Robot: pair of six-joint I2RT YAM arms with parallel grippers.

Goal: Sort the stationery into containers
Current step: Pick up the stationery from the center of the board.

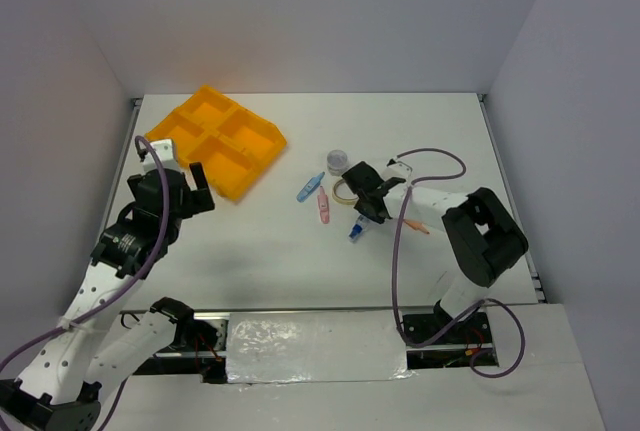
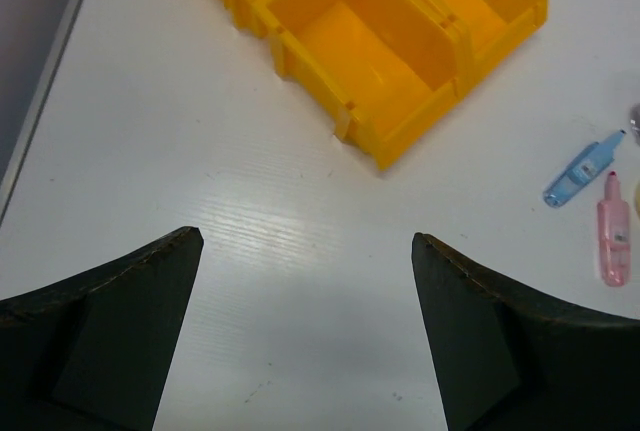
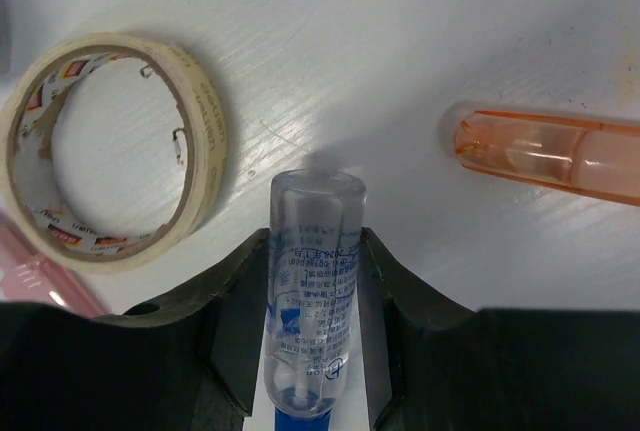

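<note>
The right tool (image 3: 313, 261) was closed on the blue-and-white tube (image 3: 310, 291), its two fingers pressed against the clear barrel on either side while the tube lay low over the tabletop (image 1: 450, 131), well to the right of the orange-yellow tray (image 1: 213, 134). The left tool (image 2: 305, 241) stood wide open and held nothing, hanging over bare tabletop just in front of the tray's nearest corner. The right wrist view alone showed the grip itself, with the beige tape ring (image 3: 205, 121) lying flat just beside the tube's clear end and the orange piece (image 3: 550, 156) on its other side, touching neither. The left wrist view looked into the tray's near compartments, which showed only their bare floors; past the tray's corner it caught the light-blue piece (image 2: 583, 169) and the pink piece (image 2: 612, 231) lying near each other but apart. Only the top view took in all four compartments, each showing bare plastic, and the grey-topped jar (image 1: 338, 160), which stood to the right of the tray, closer to it than the held tube was.
</note>
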